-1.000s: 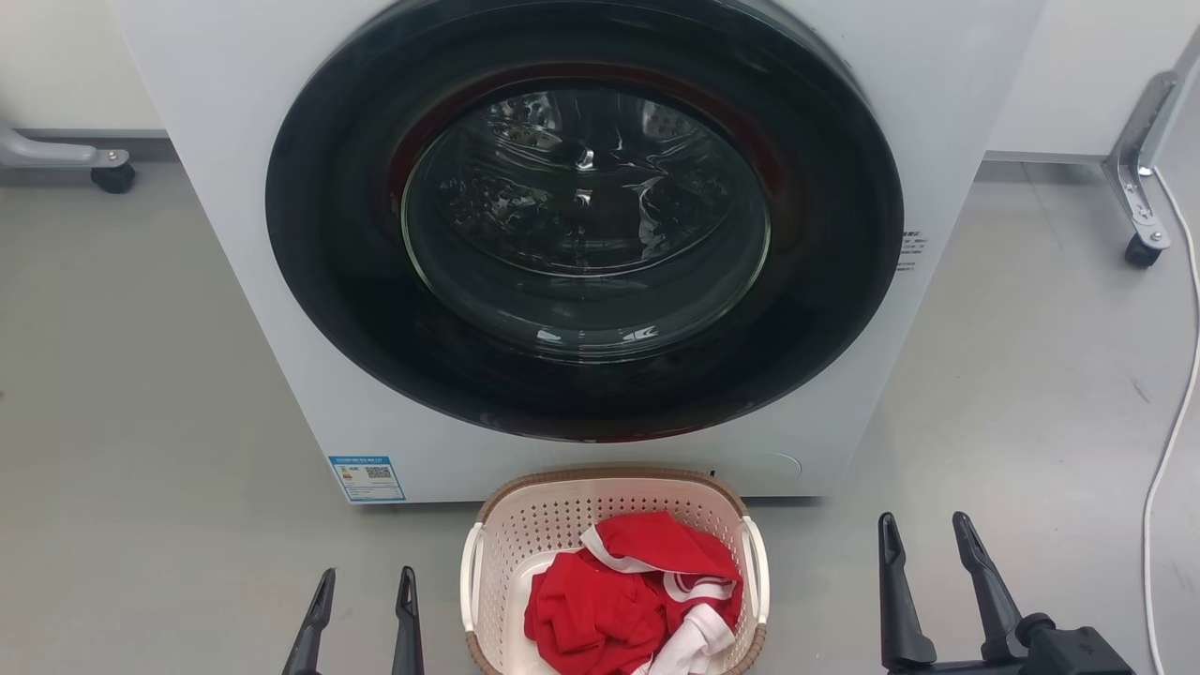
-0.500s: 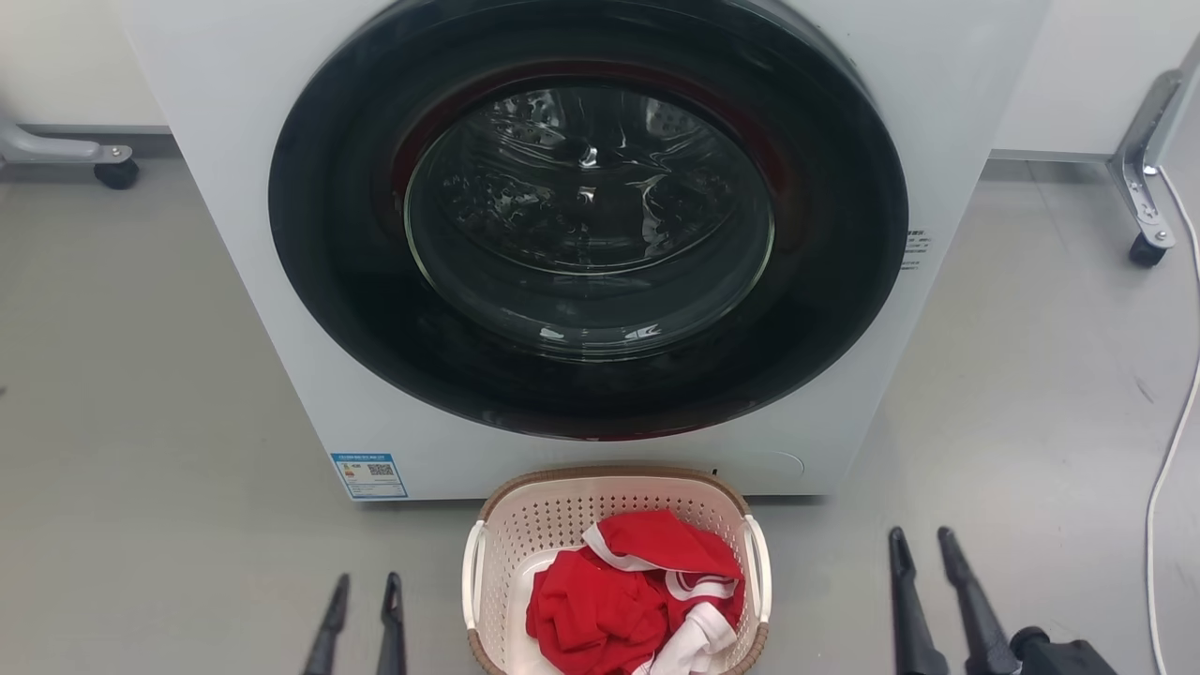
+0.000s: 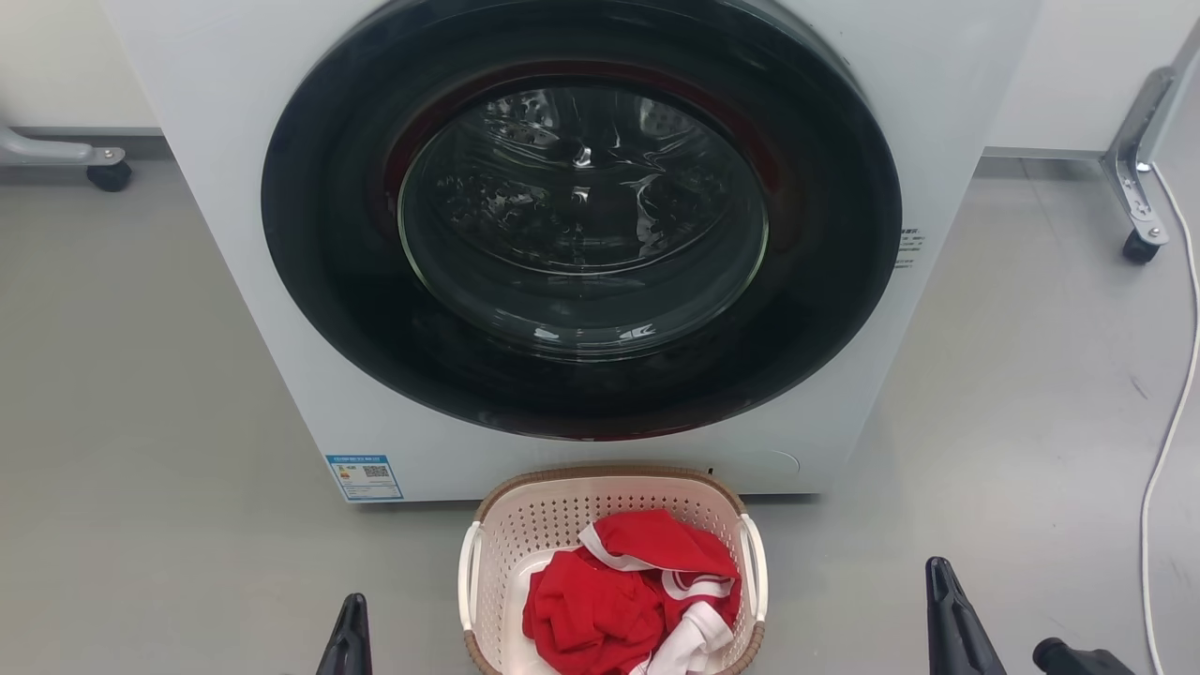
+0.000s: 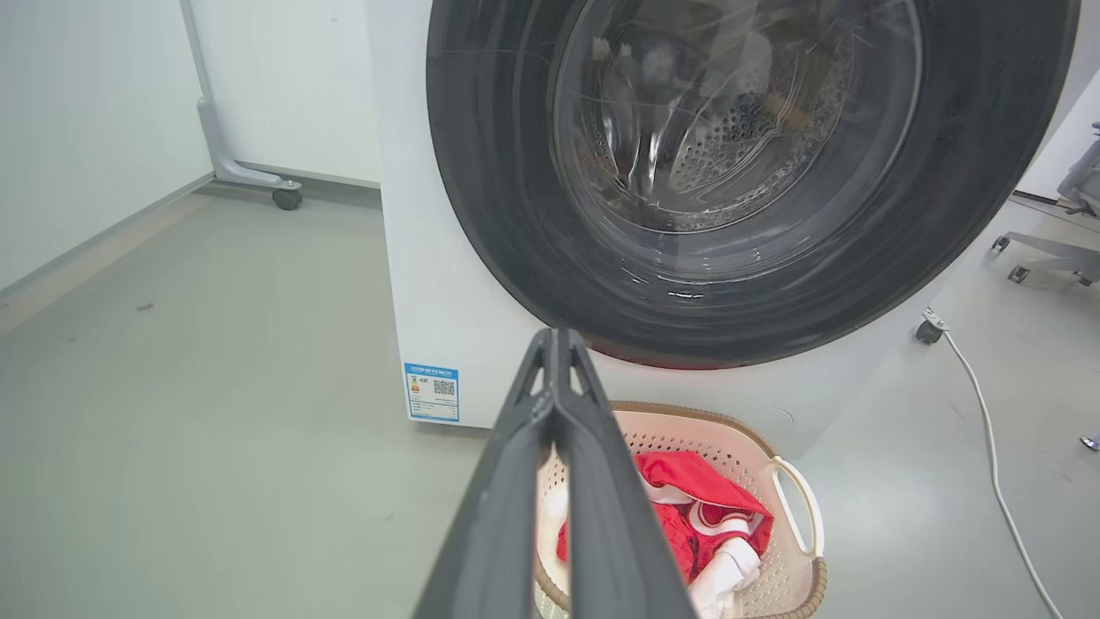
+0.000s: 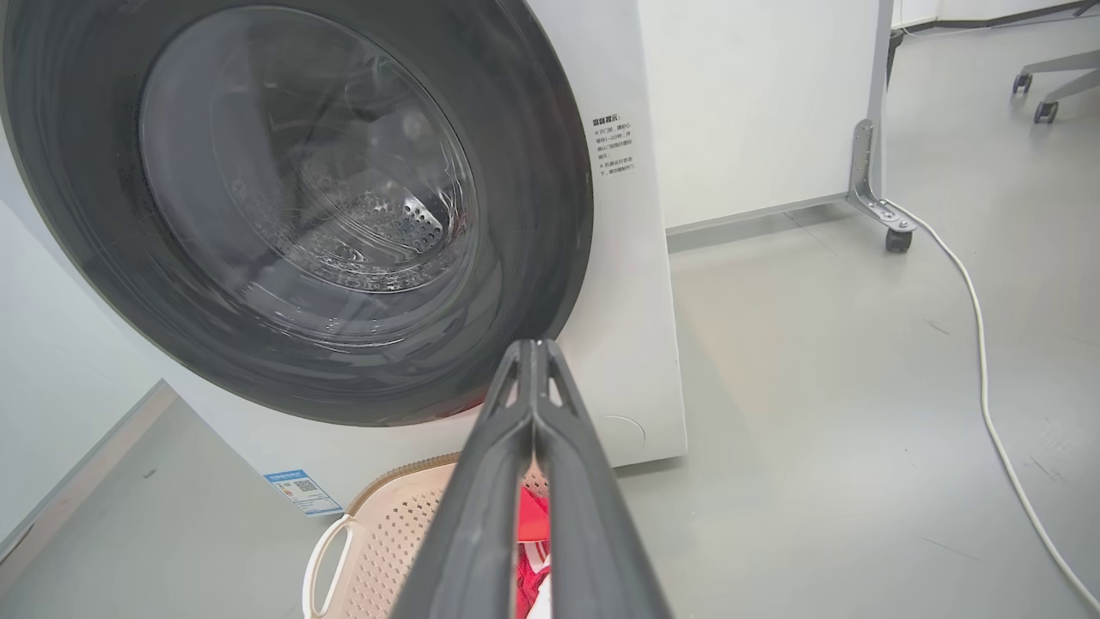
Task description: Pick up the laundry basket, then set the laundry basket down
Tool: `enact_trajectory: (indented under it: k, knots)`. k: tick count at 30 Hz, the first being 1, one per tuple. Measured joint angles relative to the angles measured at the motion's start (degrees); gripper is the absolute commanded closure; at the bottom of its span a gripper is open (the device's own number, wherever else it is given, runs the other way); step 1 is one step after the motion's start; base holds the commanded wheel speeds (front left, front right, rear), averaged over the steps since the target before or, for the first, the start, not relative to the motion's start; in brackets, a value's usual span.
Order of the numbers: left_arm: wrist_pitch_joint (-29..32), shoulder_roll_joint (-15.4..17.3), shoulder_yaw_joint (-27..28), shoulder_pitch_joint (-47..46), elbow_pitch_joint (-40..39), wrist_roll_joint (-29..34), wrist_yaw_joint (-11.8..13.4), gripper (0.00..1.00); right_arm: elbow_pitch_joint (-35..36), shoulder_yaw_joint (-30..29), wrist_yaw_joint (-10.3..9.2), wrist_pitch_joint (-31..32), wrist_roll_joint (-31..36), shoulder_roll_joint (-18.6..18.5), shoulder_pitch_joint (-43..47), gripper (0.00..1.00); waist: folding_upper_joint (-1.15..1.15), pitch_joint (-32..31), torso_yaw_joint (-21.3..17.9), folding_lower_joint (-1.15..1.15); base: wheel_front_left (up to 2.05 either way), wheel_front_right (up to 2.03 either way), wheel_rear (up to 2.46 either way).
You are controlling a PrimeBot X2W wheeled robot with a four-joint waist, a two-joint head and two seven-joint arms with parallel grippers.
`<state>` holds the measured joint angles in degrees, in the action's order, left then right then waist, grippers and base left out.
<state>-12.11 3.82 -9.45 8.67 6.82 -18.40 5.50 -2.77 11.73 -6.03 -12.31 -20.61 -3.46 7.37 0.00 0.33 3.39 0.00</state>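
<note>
The laundry basket [image 3: 539,525] stands on the grey floor just in front of the washing machine, cream with a brown rim and white side handles, and holds red and white clothes [image 3: 609,600]. My left gripper [image 3: 354,607] is shut and empty, left of the basket and apart from it. Right of the basket and well clear of it, my right gripper [image 3: 937,574] is also shut on nothing. In the left wrist view the left gripper [image 4: 554,344] has its fingertips pressed together above the basket [image 4: 778,550]. In the right wrist view the right gripper [image 5: 534,352] is shut over the basket [image 5: 378,533].
The white washing machine [image 3: 234,281] with its closed round door [image 3: 581,244] rises right behind the basket. A white cable [image 3: 1172,422] trails over the floor at the right. Wheeled frame legs stand at the far right [image 3: 1139,244] and far left [image 3: 108,173].
Both grippers have gone from open to shut and have sunk toward the bottom edge of the head view. The basket has stayed in place.
</note>
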Motion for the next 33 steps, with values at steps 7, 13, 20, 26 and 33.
enact_trajectory:
  k: [7,13,20,26,33]
  knots:
    - [1.45,-0.14,1.05,-0.37,0.6,-5.72,-0.67,1.0,-0.88,-1.41,0.96,1.35,-5.67,0.11,-1.04,1.0,0.0,-0.01,-0.24,0.0,0.0,0.0,0.0]
    - [2.82,-0.19,2.04,-1.47,1.3,-10.78,-1.54,1.0,-1.8,-2.82,1.85,2.83,-10.43,0.2,-1.43,1.0,0.0,-0.03,-0.48,0.0,0.0,0.0,0.0]
    - [4.46,-0.24,3.27,-2.32,2.14,-16.77,-2.54,1.0,-3.02,-4.41,2.6,4.57,-16.31,0.32,-2.44,1.0,0.0,-0.05,-0.75,0.0,0.0,0.0,0.0]
    - [5.73,-0.33,4.32,-2.95,2.8,-21.62,-3.31,1.0,-3.91,-5.75,3.59,5.77,-21.0,0.38,-3.58,1.0,0.0,-0.07,-0.98,0.0,0.0,0.0,0.0]
    - [7.21,-0.43,5.46,-4.29,3.64,-27.61,-4.53,1.0,-5.15,-7.28,4.65,7.48,-26.81,0.44,-4.49,1.0,0.0,-0.09,-1.25,0.0,0.0,0.0,0.0]
